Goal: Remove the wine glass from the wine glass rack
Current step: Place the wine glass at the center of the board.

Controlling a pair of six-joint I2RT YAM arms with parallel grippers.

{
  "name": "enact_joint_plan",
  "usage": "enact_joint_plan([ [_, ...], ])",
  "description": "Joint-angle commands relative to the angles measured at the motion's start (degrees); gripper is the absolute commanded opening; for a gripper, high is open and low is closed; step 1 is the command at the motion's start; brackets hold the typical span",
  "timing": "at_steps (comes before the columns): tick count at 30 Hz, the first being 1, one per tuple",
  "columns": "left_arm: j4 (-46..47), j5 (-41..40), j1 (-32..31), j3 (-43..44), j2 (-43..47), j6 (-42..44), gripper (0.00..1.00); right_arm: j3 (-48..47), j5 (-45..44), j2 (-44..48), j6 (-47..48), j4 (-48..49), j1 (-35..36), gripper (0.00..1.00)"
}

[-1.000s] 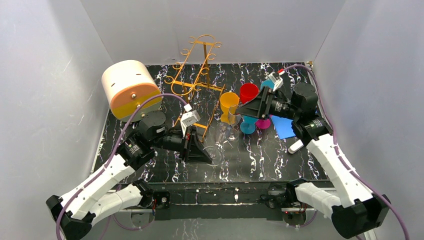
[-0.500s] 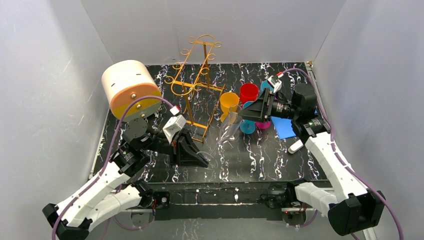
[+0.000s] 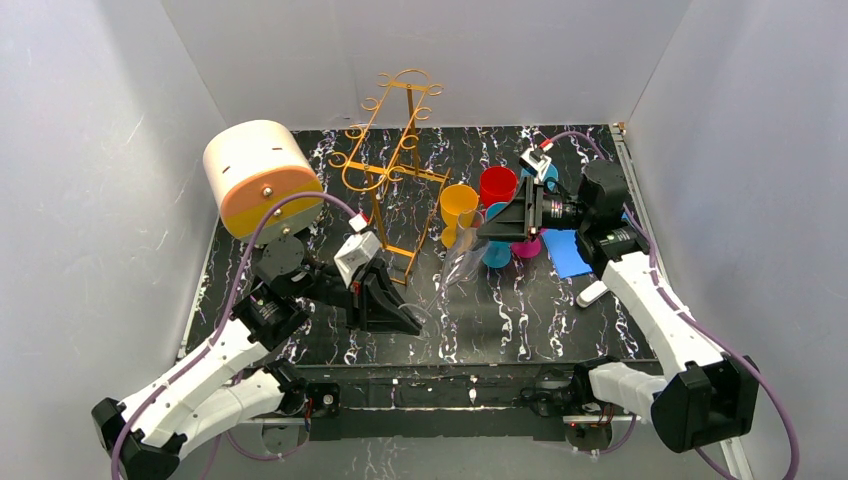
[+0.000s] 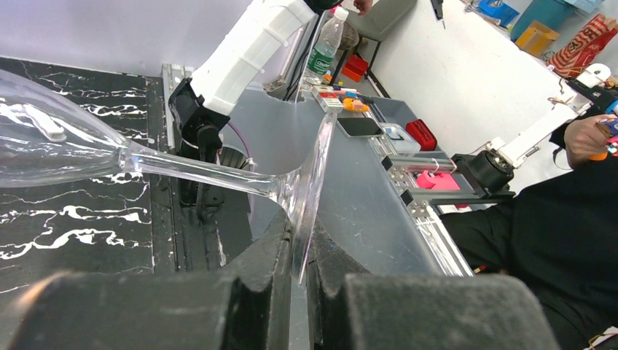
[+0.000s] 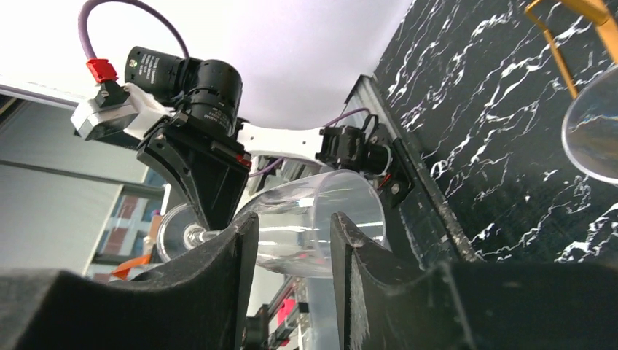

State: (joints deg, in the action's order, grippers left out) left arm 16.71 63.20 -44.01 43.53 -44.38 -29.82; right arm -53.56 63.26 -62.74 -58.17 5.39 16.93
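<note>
Black marbled table (image 3: 520, 320) from above shows us the wine glass (image 3: 455, 265) already off the wine glass rack (image 3: 395, 170), just right of it, while the left wrist view shows the left gripper (image 4: 299, 251) pinching its foot and the right wrist view the right gripper (image 5: 291, 240) closing around its bowl, so we judge only gripping it there and setting it down remain.

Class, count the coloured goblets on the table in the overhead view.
5: the yellow goblet right of the wine glass rack, the red goblet behind it, the two blue goblets and magenta goblet partly under the right gripper. More may be hidden there.
</note>
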Motion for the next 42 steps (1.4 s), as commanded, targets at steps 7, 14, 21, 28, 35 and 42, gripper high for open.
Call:
enact_joint_plan([
  [7, -21.5, 2.8, -0.1, 6.9, -2.6, 22.8, 0.0, -1.0, 13.7, -1.7, -6.7, 8.2, -0.2, 0.42],
  [14, -46.9, -0.8, 0.6, 14.8, -6.7, 44.4, 0.0, -1.2, 17.5, -1.7, -8.4, 9.1, -0.2, 0.41],
  [21, -47.3, -5.1, 2.2, 14.6, -5.6, 46.1, 0.0, -2.4, 20.9, -2.1, -8.2, 7.5, -0.2, 0.41],
  [28, -44.6, -7.1, 2.5, 14.0, -7.7, 45.5, 0.0, -3.7, 22.8, -3.0, -5.8, 4.2, 0.0, 0.37],
  [35, -40.1, -9.0, 2.6, 13.3, -8.2, 42.8, 0.0, -5.6, 23.7, -3.6, -5.3, 2.6, 0.8, 0.36],
  [42, -39.7, -11.0, 2.8, 14.1, -10.3, 41.2, 0.0, -7.2, 25.4, -4.6, -4.3, 0.6, 1.7, 0.32],
])
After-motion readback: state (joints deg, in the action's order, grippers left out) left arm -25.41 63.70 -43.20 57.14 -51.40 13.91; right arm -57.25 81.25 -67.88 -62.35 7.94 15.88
